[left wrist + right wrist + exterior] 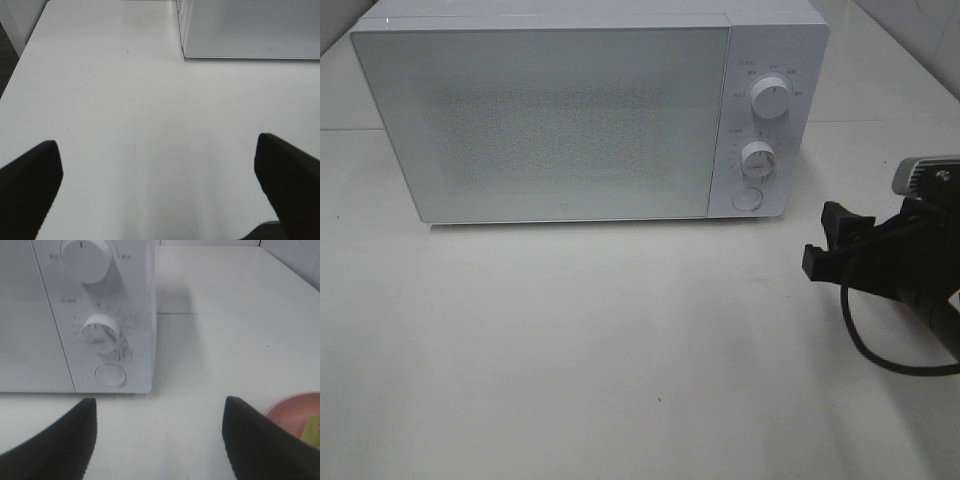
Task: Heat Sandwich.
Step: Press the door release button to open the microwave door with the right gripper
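Observation:
The white microwave (540,120) stands at the back of the table with its door shut. Its control panel has an upper knob (771,97), a lower knob (758,158) and a round button (747,199). My right gripper (823,240) is open and empty, right of the panel and in front of it. In the right wrist view it (159,405) faces the lower knob (101,332) and the button (110,375). A pale green-yellow bit (313,432) lies on the pink plate (292,410); the rest of the sandwich is out of view. My left gripper (157,145) is open and empty over bare table.
The white table (620,360) extends in front of the microwave. The microwave's lower left corner (250,30) shows in the left wrist view. The table's left edge (20,60) is near. A black cable (865,345) hangs from the right arm.

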